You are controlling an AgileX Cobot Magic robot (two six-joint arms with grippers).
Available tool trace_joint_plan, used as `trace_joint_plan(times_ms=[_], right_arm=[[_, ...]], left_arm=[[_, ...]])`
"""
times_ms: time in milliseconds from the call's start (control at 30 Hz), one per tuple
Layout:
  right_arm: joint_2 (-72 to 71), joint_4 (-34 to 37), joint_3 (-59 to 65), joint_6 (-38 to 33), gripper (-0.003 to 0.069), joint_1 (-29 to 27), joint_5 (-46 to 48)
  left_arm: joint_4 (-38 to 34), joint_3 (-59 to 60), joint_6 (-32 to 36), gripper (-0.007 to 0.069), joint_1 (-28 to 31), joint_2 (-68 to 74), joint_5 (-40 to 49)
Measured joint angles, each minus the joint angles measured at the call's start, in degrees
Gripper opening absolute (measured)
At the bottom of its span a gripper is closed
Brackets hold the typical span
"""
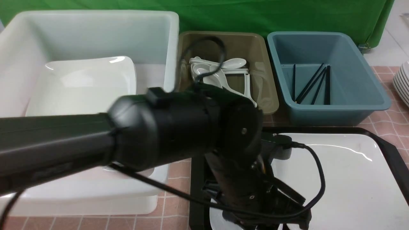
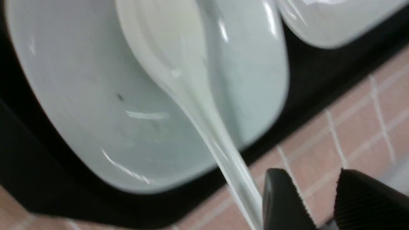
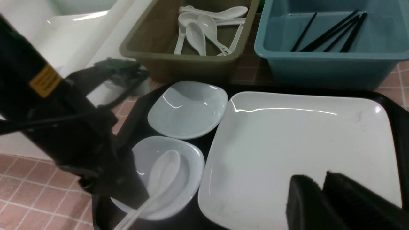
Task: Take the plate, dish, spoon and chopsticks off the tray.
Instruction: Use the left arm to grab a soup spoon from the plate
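tray (image 3: 403, 111): black.
plate (image 3: 297, 140): glossy white, with bright reflections.
spoon (image 3: 163, 169): glossy white.
near dish (image 3: 191, 166): pale grey-white.
far dish (image 3: 188, 108): the same pale grey-white.
olive tub (image 3: 159, 60): olive-brown.
other spoons (image 3: 196, 38): white, in the olive tub.
blue tub (image 3: 319, 70): dull blue.
chopsticks (image 3: 329, 32): black, in the blue tub.
big bin (image 1: 96, 32): white.
table (image 3: 19, 185): pink tiles, with pale lines in a grid.
backdrop (image 1: 223, 16): green.
my left arm (image 3: 64, 134): black, with a small yellow-orange label (image 3: 44, 81).
my left tool (image 2: 319, 198): black; one pad has fine ribs.
my right tool (image 3: 322, 198): black.
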Motion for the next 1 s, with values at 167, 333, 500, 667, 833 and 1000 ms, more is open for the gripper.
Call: trace_joint_plan(times_ms=[167, 333, 500, 667, 833, 1000], right_arm=[[0.0, 0.0, 0.0, 0.0, 0.0146, 0.0, 0.0], [0.0, 0.0, 0.0, 0.0, 0.0155, 0.0, 0.0], [0.0, 0.0, 0.0, 0.0, 0.0164, 0.0, 0.0], [0.0, 0.0, 0.0, 0.0, 0.0167, 0.0, 0.0], [0.0, 0.0, 0.0, 0.0, 0.0174, 0.0, 0.0], [0.0, 0.0, 0.0, 0.0, 0.0183, 0.0, 0.1]], left_arm=[[6.4, -3.1, -2.6, 0.0355, 0.0, 4.7, 0.1], [9.9, -3.6, -4.0, 0.0389, 0.0, 8.6, -0.1], [10.2, -3.6, -4.2, 0.0393, 0.0, 10.9, -2.8], [11.0, -3.6, -8.9, 0.0360, 0.0, 11.5, -8.1], [11.0, -3.7, -11.0, 0.0234, 0.0, 11.7, -10.9], [10.7, -4.2, -10.5, 0.0129, 0.0, 11.6, -10.7]])
